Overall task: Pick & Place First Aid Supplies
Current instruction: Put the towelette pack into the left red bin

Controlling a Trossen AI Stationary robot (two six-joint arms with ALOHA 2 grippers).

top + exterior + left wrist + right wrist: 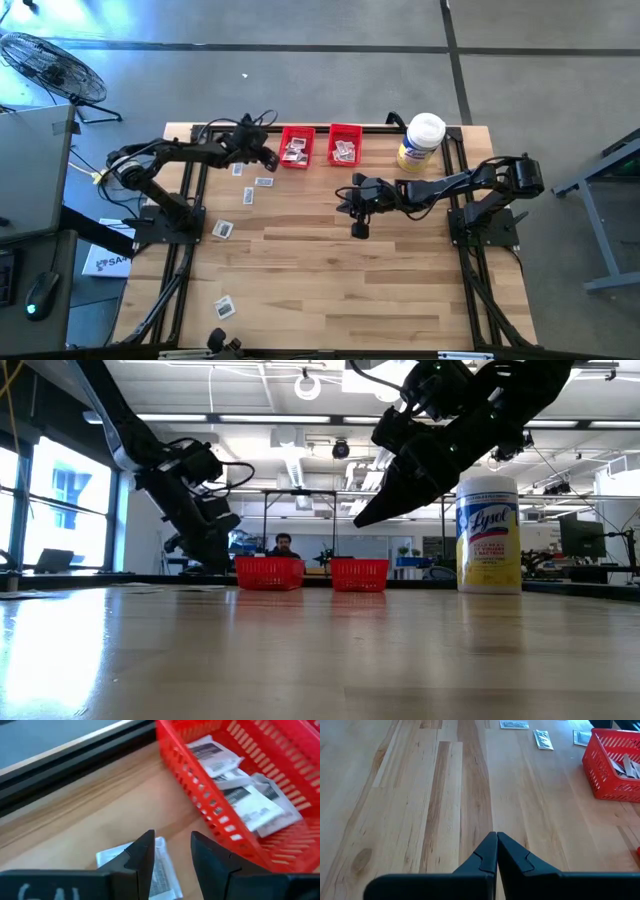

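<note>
Pale wooden plank table [330, 270] with black metal frame rails along edges. Two small red plastic mesh bins [297, 146] [345, 145] side by side at far edge. White-lidded, yellow-labelled jar [420, 142] just right of them. Small flat white packets [264, 182] [245, 197] [223, 229] [224, 307] scattered on left half, well apart.

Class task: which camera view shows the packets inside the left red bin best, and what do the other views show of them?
The left wrist view: the packets lie close, print visible, inside the left red bin. The high view shows them as small pale specks. The low view shows only the bin's wall; the right wrist view shows a few packet edges.
</note>
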